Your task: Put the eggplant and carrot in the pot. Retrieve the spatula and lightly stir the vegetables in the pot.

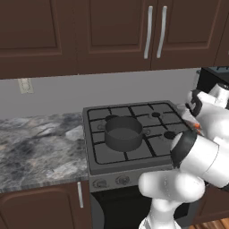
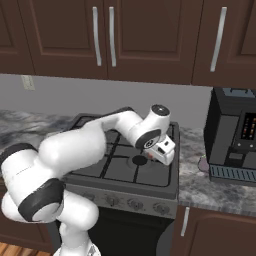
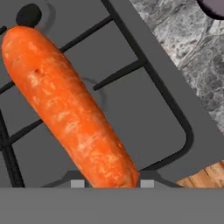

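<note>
The orange carrot (image 3: 70,105) runs lengthwise between my two fingertips, and my gripper (image 3: 112,183) is shut on its lower end. It hangs just above the right front part of the stove grate. A speck of the carrot (image 1: 197,126) shows at my gripper (image 1: 196,120) to the right of the pot. The dark grey pot (image 1: 123,133) stands on the stove's left middle burner, with nothing visible inside. The purple eggplant (image 2: 203,164) lies on the counter right of the stove, against the coffee machine. My gripper (image 2: 151,157) hovers over the front right burner. The spatula is out of view.
A black coffee machine (image 2: 232,135) stands on the right counter. The stove (image 1: 100,161) has knobs along its front edge. Marble counter (image 1: 40,143) stretches to the left of the stove. Dark wood cabinets (image 1: 112,31) hang overhead.
</note>
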Motion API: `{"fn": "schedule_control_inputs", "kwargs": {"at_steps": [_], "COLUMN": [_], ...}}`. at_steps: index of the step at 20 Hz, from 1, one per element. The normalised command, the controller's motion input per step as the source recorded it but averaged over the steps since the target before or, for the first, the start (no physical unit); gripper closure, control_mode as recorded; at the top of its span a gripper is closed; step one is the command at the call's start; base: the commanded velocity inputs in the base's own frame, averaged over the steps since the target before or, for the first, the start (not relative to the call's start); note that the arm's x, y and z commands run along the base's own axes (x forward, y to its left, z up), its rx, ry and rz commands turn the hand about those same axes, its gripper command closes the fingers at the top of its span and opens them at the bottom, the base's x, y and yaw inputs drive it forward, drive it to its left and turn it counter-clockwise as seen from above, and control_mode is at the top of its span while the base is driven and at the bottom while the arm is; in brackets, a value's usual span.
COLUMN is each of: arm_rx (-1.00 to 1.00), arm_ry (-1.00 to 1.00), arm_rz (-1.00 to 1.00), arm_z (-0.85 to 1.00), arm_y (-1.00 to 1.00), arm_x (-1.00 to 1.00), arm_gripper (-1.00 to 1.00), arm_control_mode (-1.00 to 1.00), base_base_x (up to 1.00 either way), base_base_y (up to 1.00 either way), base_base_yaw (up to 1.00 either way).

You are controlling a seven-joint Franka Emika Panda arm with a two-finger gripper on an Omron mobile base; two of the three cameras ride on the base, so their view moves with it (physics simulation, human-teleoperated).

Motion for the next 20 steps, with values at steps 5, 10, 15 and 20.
{"fn": "schedule_control_inputs", "kwargs": {"at_steps": [5,10,15,20], "arm_rx": [-0.11,-0.07,-0.01,0.00], "arm_ry": [0.00,-0.03,-0.10,-0.07], "arm_rz": [0.24,0.22,0.21,0.15], "arm_z": [0.50,0.17,0.42,0.25], "arm_y": [0.98,1.00,0.78,0.37], "arm_x": [-0.46,-0.36,0.00,-0.03], "arm_gripper": [1.00,1.00,1.00,1.00], "arm_control_mode": [-1.00,-1.00,-1.00,-1.00], "base_base_x": [0.00,0.00,0.00,0.00], "base_base_y": [0.00,0.00,0.00,0.00], "base_base_yaw": [0.00,0.00,0.00,0.00]}}
